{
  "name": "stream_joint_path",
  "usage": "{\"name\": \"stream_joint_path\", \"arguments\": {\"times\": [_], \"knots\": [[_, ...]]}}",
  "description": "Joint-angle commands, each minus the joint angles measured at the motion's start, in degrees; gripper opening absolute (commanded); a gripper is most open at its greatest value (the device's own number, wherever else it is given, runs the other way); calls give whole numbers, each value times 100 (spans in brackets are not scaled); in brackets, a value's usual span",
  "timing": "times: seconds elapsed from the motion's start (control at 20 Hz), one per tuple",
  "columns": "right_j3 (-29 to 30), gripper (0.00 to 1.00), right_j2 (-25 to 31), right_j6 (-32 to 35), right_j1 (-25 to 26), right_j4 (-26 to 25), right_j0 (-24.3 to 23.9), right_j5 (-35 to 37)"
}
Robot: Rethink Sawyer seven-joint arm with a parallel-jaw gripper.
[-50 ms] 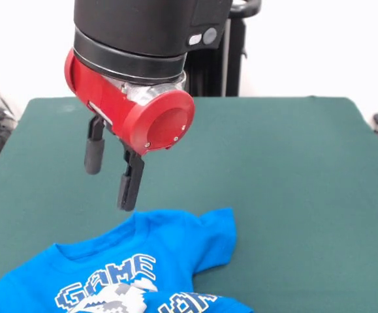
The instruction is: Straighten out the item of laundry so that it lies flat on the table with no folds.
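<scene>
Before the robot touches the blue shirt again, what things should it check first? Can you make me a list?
1. Pincer open and empty: ok, its two fingers stand apart with nothing between them.
2. Pincer clear of the T-shirt: ok, the tips hang above the cloth, near its upper edge.
3. Shirt lying flat: not ok, the lower part is folded over and a fold crosses the print.
4. Whole shirt in sight: not ok, its lower part runs off the picture's bottom edge.
5. Room on the table to spread it: ok, bare green cloth lies around the shirt.
6. Exact height of the tips over the cloth: cannot tell from this one view.
</scene>
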Motion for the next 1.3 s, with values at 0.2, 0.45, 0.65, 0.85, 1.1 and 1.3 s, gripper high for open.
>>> {"name": "stream_joint_path", "arguments": {"times": [0.2, 0.45, 0.65, 0.85, 1.1, 1.3], "knots": [[1577, 100, 351, 72, 77, 33, 150, -567], [1888, 100, 392, 129, 92, 46, 154, -944], [2183, 100, 451, 127, 100, 92, 136, -1136], [2464, 100, 535, 69, 43, 181, 121, -1201], [2863, 100, 744, -164, -108, 412, 24, -1055], [3181, 100, 772, -164, -206, 468, 10, -1141]]}}
